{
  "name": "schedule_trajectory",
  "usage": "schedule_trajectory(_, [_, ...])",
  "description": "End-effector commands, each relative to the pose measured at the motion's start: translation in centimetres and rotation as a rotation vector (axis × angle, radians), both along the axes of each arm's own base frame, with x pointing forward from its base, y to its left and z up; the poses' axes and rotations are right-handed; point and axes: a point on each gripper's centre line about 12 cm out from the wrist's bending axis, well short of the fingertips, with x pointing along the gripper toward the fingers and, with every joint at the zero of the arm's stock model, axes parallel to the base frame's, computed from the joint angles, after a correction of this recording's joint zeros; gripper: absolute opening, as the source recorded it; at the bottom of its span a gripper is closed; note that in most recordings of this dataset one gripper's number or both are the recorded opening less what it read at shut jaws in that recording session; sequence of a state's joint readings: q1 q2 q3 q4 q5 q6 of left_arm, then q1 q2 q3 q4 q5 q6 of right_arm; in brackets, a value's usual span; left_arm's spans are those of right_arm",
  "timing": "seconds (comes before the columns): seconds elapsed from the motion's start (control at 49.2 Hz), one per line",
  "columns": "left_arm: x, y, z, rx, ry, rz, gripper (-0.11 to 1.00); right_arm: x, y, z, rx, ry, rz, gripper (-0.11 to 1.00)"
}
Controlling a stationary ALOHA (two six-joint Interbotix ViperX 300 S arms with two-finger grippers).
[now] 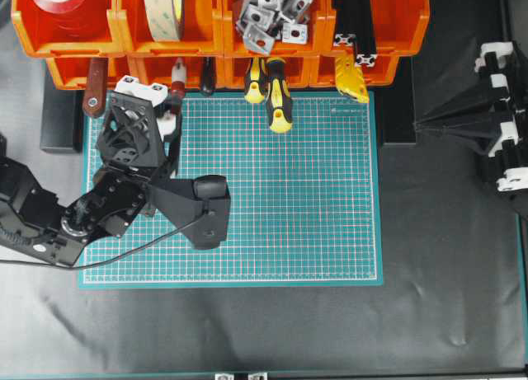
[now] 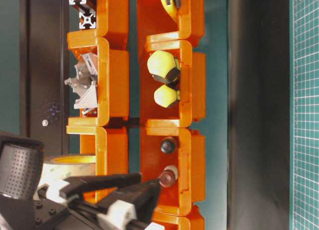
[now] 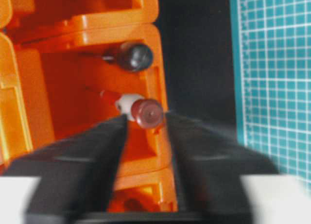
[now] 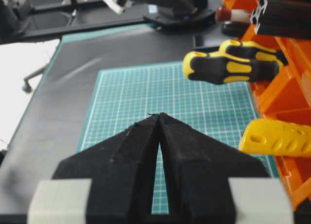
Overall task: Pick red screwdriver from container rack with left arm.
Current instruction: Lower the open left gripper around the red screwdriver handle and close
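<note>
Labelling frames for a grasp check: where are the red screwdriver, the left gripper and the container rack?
red screwdriver [image 3: 147, 112], left wrist view, dark red end cap.
left gripper [image 3: 146, 121], left wrist view, gap between fingertips.
container rack [image 1: 74, 42], overhead view, orange front wall.

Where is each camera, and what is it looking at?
Overhead: above, looking down at the mat, rack and both arms; left pincer.
Table-level: low, turned sideways, facing the rack; left pincer at the bottom.
Left wrist: behind the open left pincer, facing the red screwdriver.
Right wrist: behind the shut right pincer, facing the mat.
Shared: overhead and left wrist both show the red screwdriver.
</note>
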State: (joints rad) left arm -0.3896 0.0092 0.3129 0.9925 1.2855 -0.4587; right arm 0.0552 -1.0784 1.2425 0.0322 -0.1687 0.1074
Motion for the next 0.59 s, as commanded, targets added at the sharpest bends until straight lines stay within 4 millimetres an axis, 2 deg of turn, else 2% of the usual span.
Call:
schedule_trajectory(0.0, [0.5, -0.3, 0.8, -0.036, -0.053, -0.05, 0.52, 0.1, 0.0, 0.3, -0.003, -0.005, 0.002, 0.0])
schedule_trajectory(0.102, [1.0, -0.5, 0.3, -0.067, -0.073, -0.102, 0.79, 0.1, 0.1, 0.1, -0.003, 0.0, 0.004, 0.0])
schedule_trajectory(0.183, [0.9, 0.1, -0.1, -0.07, -0.072, -0.084, 0.9, 0.1, 0.1, 0.1, -0.003, 0.001, 0.004, 0.0])
schedule_trajectory(0.325, [0.5, 1.3, -0.4, -0.069, -0.066, -0.052, 0.85, 0.1, 0.1, 0.0, -0.003, 0.004, 0.004, 0.0])
schedule_trajectory(0.57, [0.0, 3.0, -0.6, -0.065, -0.058, -0.011, 0.86, 0.1, 0.1, 0.0, -0.002, 0.003, 0.003, 0.0])
